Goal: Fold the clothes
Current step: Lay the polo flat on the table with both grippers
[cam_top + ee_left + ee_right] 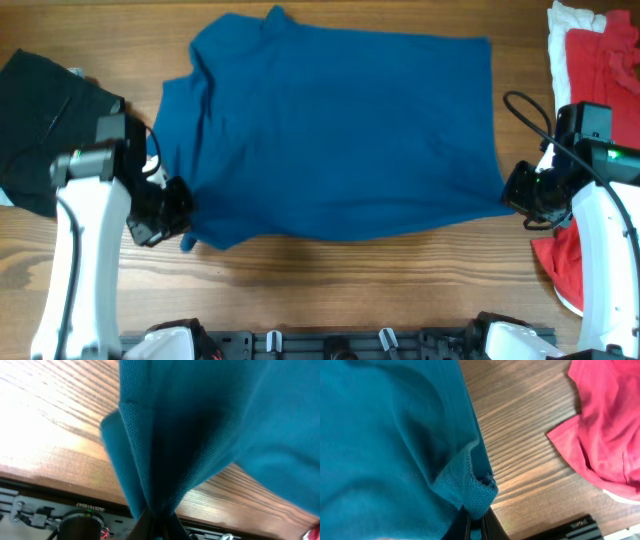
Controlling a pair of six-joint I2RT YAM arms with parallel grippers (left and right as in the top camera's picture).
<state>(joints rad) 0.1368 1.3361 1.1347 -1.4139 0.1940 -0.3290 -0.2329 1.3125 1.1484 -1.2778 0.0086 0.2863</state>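
Overhead view: blue shirt is lying spread across the middle of the desk, collar at the left. Left claw is pinching its near left corner and right claw its near right corner; both wrist views are showing cloth bunched between closed fingers. Judgement: first fold is starting. Next move is calling for both claws lifting evenly and carrying the near edge toward the far edge. Red tee is lying at the right.

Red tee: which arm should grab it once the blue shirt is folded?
Right. The red tee lies close beside the right gripper; the left gripper is on the far side of the blue shirt. Both are shut on the shirt's near corners.
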